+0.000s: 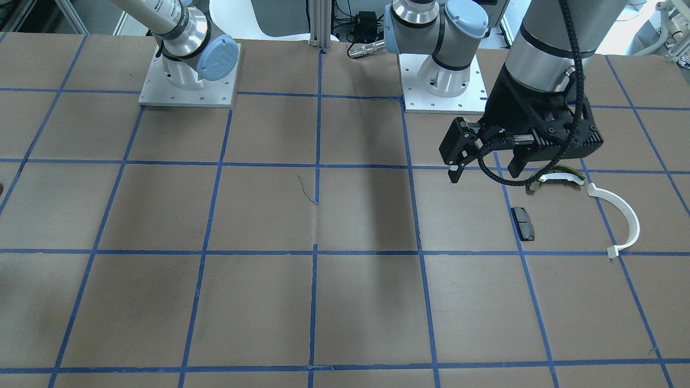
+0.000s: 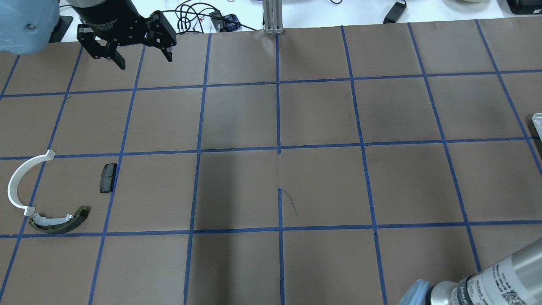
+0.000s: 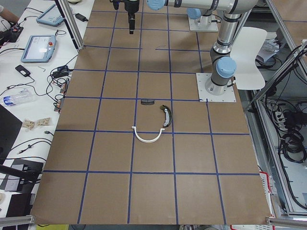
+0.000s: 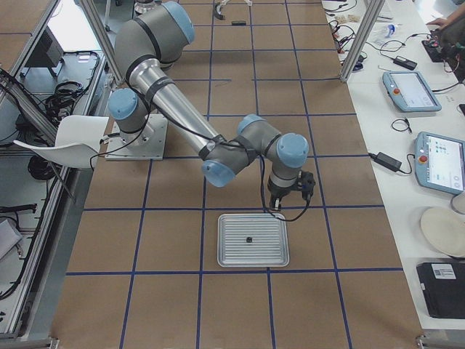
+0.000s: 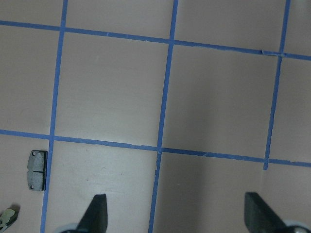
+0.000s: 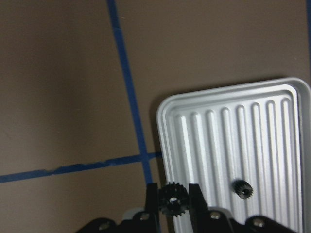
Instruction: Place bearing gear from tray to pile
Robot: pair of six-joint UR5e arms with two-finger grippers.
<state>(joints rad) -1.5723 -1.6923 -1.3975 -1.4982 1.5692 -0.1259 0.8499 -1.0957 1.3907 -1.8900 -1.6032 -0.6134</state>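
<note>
Gear (image 6: 171, 200) within right end effector (image 6: 173, 193) (clamped)

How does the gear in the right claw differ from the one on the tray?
The held gear is pinched in the right claw at a corner of the tray; the tray gear lies free on the ribbed floor. The held gear shows larger in the wrist view, perhaps only from nearness. Both are small, black and toothed.
</note>
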